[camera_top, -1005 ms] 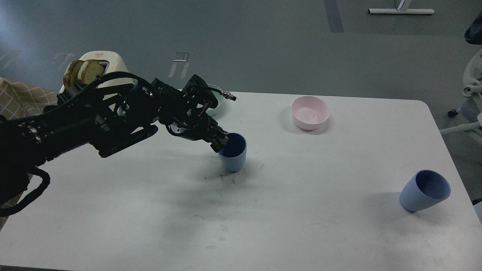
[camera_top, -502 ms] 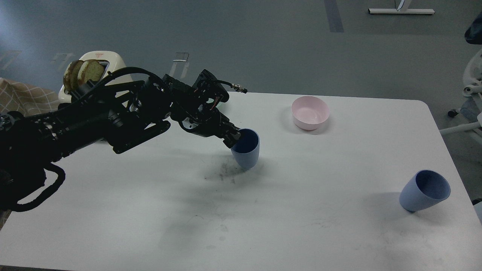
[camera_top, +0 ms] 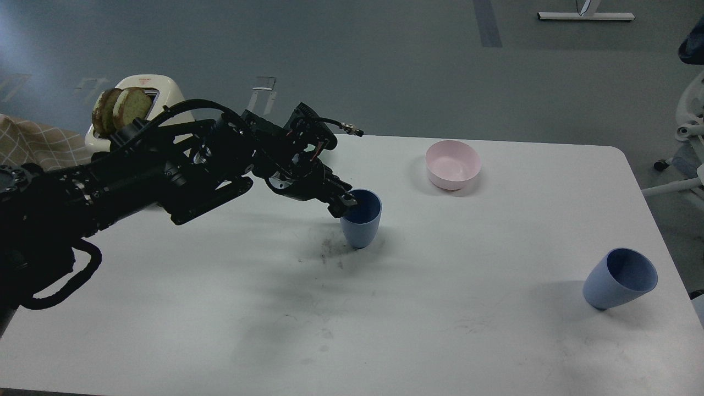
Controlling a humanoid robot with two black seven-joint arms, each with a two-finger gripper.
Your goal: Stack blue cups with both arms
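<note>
The rim of one blue cup (camera_top: 361, 224) near the middle of the white table (camera_top: 440, 330) is no longer pinched by the left gripper (camera_top: 346, 202), while a second blue cup (camera_top: 619, 279) is seen tilted near the right edge.

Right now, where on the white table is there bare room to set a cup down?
Bare tabletop spans the near edge, and between the released blue cup and the tilted blue cup. It is crowded at far left and under the left gripper and its arm.
</note>
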